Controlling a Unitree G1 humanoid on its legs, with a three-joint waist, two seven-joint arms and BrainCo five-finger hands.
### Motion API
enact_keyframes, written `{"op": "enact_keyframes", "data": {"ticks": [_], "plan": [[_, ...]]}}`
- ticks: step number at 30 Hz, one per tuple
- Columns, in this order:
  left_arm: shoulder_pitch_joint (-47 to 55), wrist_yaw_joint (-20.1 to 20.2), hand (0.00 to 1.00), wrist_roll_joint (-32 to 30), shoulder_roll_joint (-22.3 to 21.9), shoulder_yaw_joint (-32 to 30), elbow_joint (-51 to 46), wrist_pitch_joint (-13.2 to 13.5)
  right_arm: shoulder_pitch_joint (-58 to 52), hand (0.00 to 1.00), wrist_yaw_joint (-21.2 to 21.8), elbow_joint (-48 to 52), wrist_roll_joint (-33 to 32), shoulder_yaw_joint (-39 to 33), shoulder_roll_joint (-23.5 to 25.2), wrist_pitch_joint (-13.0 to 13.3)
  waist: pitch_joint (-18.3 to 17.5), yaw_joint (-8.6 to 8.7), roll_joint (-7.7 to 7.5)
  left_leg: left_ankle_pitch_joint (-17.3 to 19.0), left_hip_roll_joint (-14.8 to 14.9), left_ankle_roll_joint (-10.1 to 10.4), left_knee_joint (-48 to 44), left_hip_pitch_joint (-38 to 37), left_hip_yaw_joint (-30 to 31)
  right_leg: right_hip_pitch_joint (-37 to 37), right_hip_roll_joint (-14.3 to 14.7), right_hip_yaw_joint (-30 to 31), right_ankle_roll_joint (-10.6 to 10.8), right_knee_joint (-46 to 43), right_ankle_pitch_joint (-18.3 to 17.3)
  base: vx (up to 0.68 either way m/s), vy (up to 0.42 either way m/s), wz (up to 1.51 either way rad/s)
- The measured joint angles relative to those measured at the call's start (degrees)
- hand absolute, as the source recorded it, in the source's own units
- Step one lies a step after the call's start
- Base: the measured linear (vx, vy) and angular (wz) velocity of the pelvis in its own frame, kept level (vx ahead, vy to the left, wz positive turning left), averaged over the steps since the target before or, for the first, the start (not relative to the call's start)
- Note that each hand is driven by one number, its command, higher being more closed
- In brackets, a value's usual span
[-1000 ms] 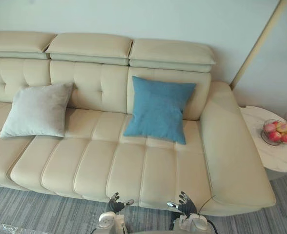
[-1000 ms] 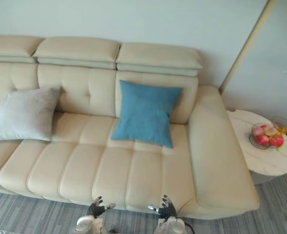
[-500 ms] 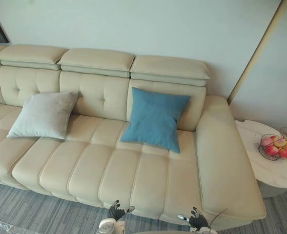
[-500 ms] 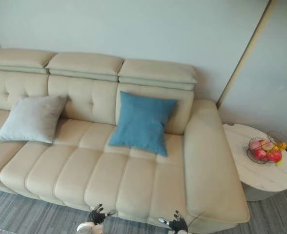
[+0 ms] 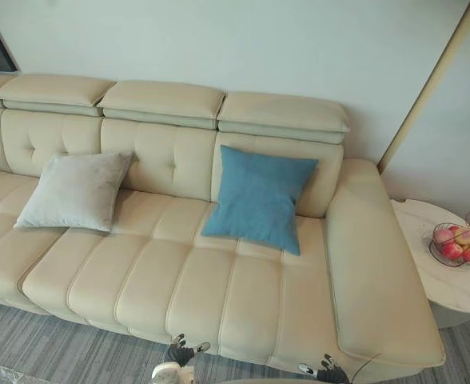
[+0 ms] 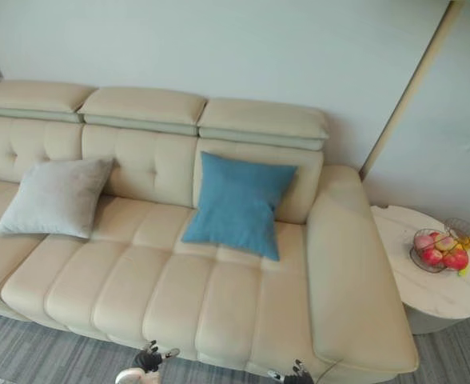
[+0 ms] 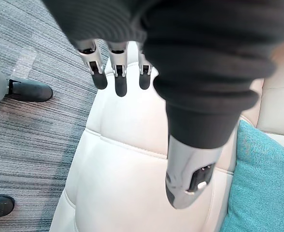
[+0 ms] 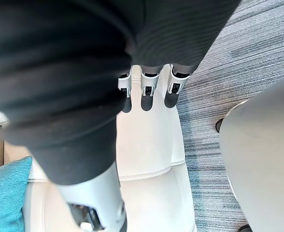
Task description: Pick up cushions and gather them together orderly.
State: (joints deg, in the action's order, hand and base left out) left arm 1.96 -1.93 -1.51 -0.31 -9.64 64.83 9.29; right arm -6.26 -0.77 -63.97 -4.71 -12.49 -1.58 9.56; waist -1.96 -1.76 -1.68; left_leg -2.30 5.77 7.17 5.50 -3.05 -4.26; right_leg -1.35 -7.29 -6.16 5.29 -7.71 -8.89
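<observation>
A blue cushion [image 5: 259,198] leans upright against the back of the cream sofa [image 5: 211,280], near its right end. A light grey cushion [image 5: 75,192] leans on the sofa back further left, a seat's width away from the blue one. My left hand [image 5: 181,352] and right hand [image 5: 328,370] hang low before the sofa's front edge, far from both cushions. Each is open and empty, with straight fingers [image 7: 115,72] and fingers [image 8: 149,84] over the seat. A corner of the blue cushion [image 7: 265,183] lies past the left thumb.
A wide padded armrest [image 5: 379,264] closes the sofa's right end. Beside it stands a round white side table [image 5: 435,276] with a wire bowl of fruit [image 5: 459,244]. Grey striped carpet [image 5: 51,348] runs along the sofa's front.
The camera has shifted, so the whole picture moved. Both hands now appear lower in the picture, near the bottom edge. The cushions keep their places on the sofa.
</observation>
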Motion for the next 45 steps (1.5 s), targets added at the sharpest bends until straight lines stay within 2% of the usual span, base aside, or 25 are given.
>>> {"op": "enact_keyframes", "data": {"ticks": [4,8,13,15,18,20,21,22,24,25,26,27,28,30,31,33,34,35,36,37,38,39,41,43,45], "plan": [[-0.07,-0.01,0.0,0.73,0.15,-0.26,-0.07,0.03,0.41,0.0,-0.25,0.12,0.01,2.04,-0.24,0.0,1.41,1.14,-0.43,-0.37,-0.13,0.03,-0.07,0.09,0.19,-0.82,-0.6,-2.29,0.11,-0.11,-0.28,-0.01,-0.001,0.18],[-0.25,-0.07,0.0,1.86,0.85,0.32,-0.44,0.27,0.64,0.0,-0.35,0.71,-0.31,1.97,-0.05,0.01,2.92,1.24,-0.68,-0.35,-0.25,0.02,-0.47,0.4,0.1,-0.71,-0.87,-2.53,0.17,-0.28,-0.31,-0.01,0.003,0.03],[-0.57,-0.11,0.0,2.85,1.79,2.44,-0.58,0.36,0.52,0.0,-0.35,2.26,-0.27,2.02,0.38,-0.04,3.74,1.4,-1.11,-0.11,-0.26,-0.04,0.45,-0.92,-4.47,0.64,-0.83,1.17,0.61,0.25,0.4,-0.01,0.031,-0.39],[-1.22,-0.13,0.0,2.82,1.97,2.86,-0.03,0.33,1.68,0.0,-0.41,2.38,-0.07,2.97,0.42,-0.11,4.38,1.31,-1.41,0.02,-0.21,-0.06,0.42,-1.02,-9.16,1.48,-0.51,4.69,1.13,1.7,2.63,0.02,0.066,-0.81],[-2.19,-0.16,0.0,2.81,2.15,2.9,0.59,0.19,3.3,0.0,-0.51,2.61,0.25,6.27,0.35,-0.68,5.66,1.34,-1.45,0.04,1.1,-0.12,0.34,-0.86,-14.71,4.45,0.42,6.48,2.58,2.19,6.9,-0.06,0.041,-0.92],[-2.52,-0.19,0.0,2.83,1.92,2.74,0.07,-0.02,3.74,0.0,-0.6,3.96,0.27,7.04,0.25,-0.75,6.09,1.3,-0.86,0.92,3.08,-1.55,-2.29,0.97,-17.11,5.67,1.36,5.92,2.14,1.56,8.97,-0.11,0.004,-0.45],[-2.52,-0.2,0.0,2.84,1.94,2.53,-0.34,-0.04,3.62,0.0,-0.61,4.68,0.27,7.07,0.44,-0.81,6.31,1.34,-1.1,0.97,3.34,-1.64,-3.0,1.15,-17.1,6.83,0.94,4.15,0.28,-4.11,6.15,-0.09,-0.032,-0.01],[-2.05,-0.21,0.0,2.96,1.97,2.12,-1.26,-0.11,3.5,0.0,-0.54,4.87,0.3,7.24,0.59,-0.81,6.23,1.34,-1.41,0.97,3.79,-1.64,-3.87,1.1,-16.94,7.79,-0.08,2.09,-0.72,-14.08,1.86,-0.06,-0.067,0.24],[-0.84,-0.19,0.0,3.43,2.45,1.91,-2.98,0.0,2.8,0.0,-0.55,4.81,0.41,7.83,1.08,-0.79,6.01,0.61,-1.75,0.97,4.74,-1.63,-6.19,1.74,-16.62,5.77,-2.41,1.05,0.33,-26.85,-1.69,-0.08,-0.156,0.31],[-0.43,-0.21,0.0,3.84,2.83,1.52,-3.59,0.0,2.96,0.0,-0.46,4.82,0.64,8.29,1.56,-0.76,5.73,0.06,-2.16,0.95,4.93,-1.61,-8.13,3.13,-16.56,4.6,-3.99,1.52,0.43,-28.61,-1.66,-0.08,-0.225,0.14],[-0.53,-0.21,0.0,3.99,3.28,1.14,-3.67,0.04,3.24,0.0,-0.38,4.68,1.44,8.34,2.03,-0.75,5.45,-0.44,-2.68,0.94,4.92,-1.58,-9.91,4.51,-16.6,3.69,-5.26,2.27,0.79,-27.41,-0.95,-0.12,-0.307,-0.11],[-0.67,-0.25,0.0,4.03,3.54,-0.1,-3.46,-0.22,3.95,0.0,-0.41,4.4,2.52,8.86,1.89,-1.15,4.81,-1.29,-2.38,0.55,6.01,-1.12,-12.36,6.96,-17.05,3.02,-3.13,3.1,2.21,-22.89,-2.87,-0.14,-0.302,-0.32],[-0.23,-0.24,0.0,4.07,2.86,-0.2,-3.43,-0.26,4.31,0.0,-0.57,4.48,2.52,9.49,1.24,-1.14,4.75,-1.76,-0.29,0.07,7.75,-1.58,-12.57,7.82,-17.03,2.18,-1.11,2.93,2.03,-19.52,-2.98,-0.16,-0.28,-0.3],[0.85,-0.33,0.0,4.08,1.66,-0.14,-3.35,-0.23,4.81,0.0,-1.13,4.33,2.52,10.94,-0.32,-1.19,5.18,-1.48,2.24,-2.63,8.89,-2.25,-12.05,8.59,-16.74,0.22,0.25,1.58,1.78,-14.91,-3.83,-0.15,-0.192,-0.03],[0.85,-0.34,0.0,4.09,1.51,0.12,-3.34,-0.21,4.72,0.0,-1.49,4.2,2.5,11.48,-0.97,-1.18,5.1,-1.43,2.56,-4.25,8.85,-2.34,-11.72,9.23,-16.4,0.06,0.32,0.91,1.67,-13.84,-4.57,-0.26,-0.244,0.15],[0.9,-0.35,0.0,4.63,1.5,0.21,-3.01,-0.18,4.72,0.0,-1.76,3.34,2.48,11.67,-1.77,-1.15,5.26,-1.2,2.75,-7.69,8.82,-1.46,-9.85,10.07,-14.94,0.03,0.61,-1.16,0.42,-12.42,-5.72,-0.28,-0.213,0.22],[0.87,-0.34,0.0,5.03,1.51,0.59,-2.77,-0.18,5.1,0.0,-1.9,1.91,2.48,11.45,-2.38,-1.21,5.33,-1.0,2.78,-10.99,8.68,-0.34,-7.71,10.02,-14.17,-0.02,0.87,-2.42,-0.17,-11.98,-6.06,-0.22,-0.13,0.29],[0.8,-0.29,0.0,5.16,1.89,0.66,-2.79,-0.14,5.22,0.0,-1.94,1.59,2.46,10.81,-2.39,-1.33,5.44,-0.89,2.69,-14.31,8.19,-0.24,-5.6,9.98,-13.31,0.09,0.85,-2.96,-0.39,-11.74,-6.16,-0.29,-0.137,0.41],[0.52,-0.22,0.0,5.24,2.63,0.49,-3.0,-0.05,5.13,0.0,-1.94,1.43,2.45,10.31,-1.88,-1.29,6.44,-0.37,1.02,-15.03,7.43,0.25,-5.13,10.09,-11.95,-0.08,-0.61,-4.59,-1.46,-10.4,-6.38,-0.25,-0.099,0.22],[-0.05,-0.21,0.0,5.38,3.19,0.19,-3.39,-0.05,5.23,0.0,-1.95,0.64,2.46,9.95,-1.81,-1.33,6.99,-0.91,0.03,-10.96,6.9,0.51,-9.03,10.23,-11.72,-0.32,-1.8,-6.22,-2.6,-9.78,-7.12,-0.27,-0.072,-0.08],[-0.26,-0.24,0.0,5.71,3.62,-0.37,-3.23,-0.38,5.66,0.0,-2.08,-0.11,2.48,8.58,-1.93,-1.66,7.34,-1.08,-0.24,-2.6,6.27,-0.8,-17.44,10.23,-10.67,-0.33,-2.87,-6.34,-2.3,-9.78,-6.96,-0.26,0.014,-0.29],[0.33,-0.21,0.0,5.75,3.69,-0.51,-3.02,-0.56,5.46,0.0,-2.11,0.18,2.47,8.11,-1.95,-1.67,7.3,-0.88,-0.54,2.53,5.36,-1.14,-23.78,10.04,-10.0,-0.39,-3.74,-6.03,-1.87,-9.74,-6.53,-0.23,0.073,-0.28],[1.05,-0.18,0.0,6.13,3.42,-0.79,-2.92,-0.74,3.96,0.0,-2.04,0.35,2.34,7.8,-1.9,-1.84,7.34,-0.35,0.12,10.36,4.2,-0.62,-30.57,8.32,-6.66,-0.52,-3.58,-4.03,-0.99,-8.22,-5.33,-0.22,0.194,-0.24],[1.7,-0.13,0.0,6.18,2.74,-1.6,-2.28,-0.88,4.25,0.0,-1.84,0.15,2.51,7.83,-2.56,-2.02,6.75,-0.25,1.9,14.46,3.88,0.9,-24.21,5.89,-4.47,0.77,-2.0,-1.92,0.4,-7.21,-3.76,-0.19,0.247,-0.37],[2.39,-0.2,0.0,7.07,3.96,-2.35,-2.1,-0.94,3.9,0.0,-1.66,-0.69,2.49,7.15,-1.35,-2.31,5.53,-0.29,-0.67,12.81,1.53,-0.57,-18.98,4.9,-6.83,1.67,-2.73,1.46,0.53,-3.79,-1.15,-0.13,0.197,-0.41]]}}
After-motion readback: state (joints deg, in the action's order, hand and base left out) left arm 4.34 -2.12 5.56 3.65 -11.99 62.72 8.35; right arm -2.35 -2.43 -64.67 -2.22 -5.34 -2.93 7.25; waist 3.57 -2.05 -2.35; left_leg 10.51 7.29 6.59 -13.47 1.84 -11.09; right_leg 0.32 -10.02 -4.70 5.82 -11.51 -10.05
